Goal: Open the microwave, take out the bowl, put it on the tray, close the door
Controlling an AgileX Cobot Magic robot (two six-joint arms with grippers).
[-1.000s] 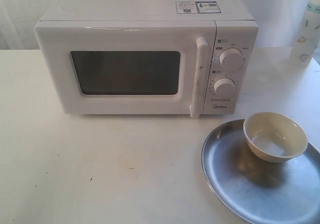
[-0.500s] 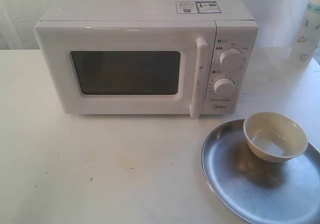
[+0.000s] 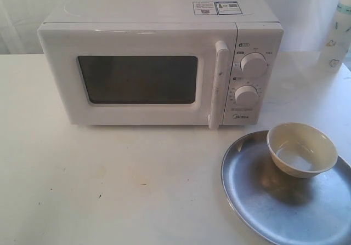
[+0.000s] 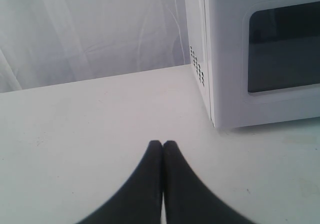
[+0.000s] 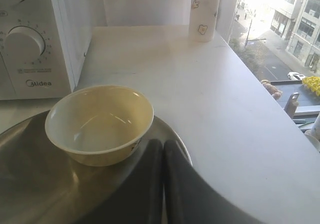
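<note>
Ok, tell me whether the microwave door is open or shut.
Shut. In the exterior view the door sits flush with the microwave body, its handle beside the control panel, with no gap showing.

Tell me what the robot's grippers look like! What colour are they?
Both are plain black. The left gripper and the right gripper each have two smooth, matte fingers that are wide at the base and curve in to narrow, rounded tips. No cables, labels or markings show on them, and the arms themselves are out of view.
</note>
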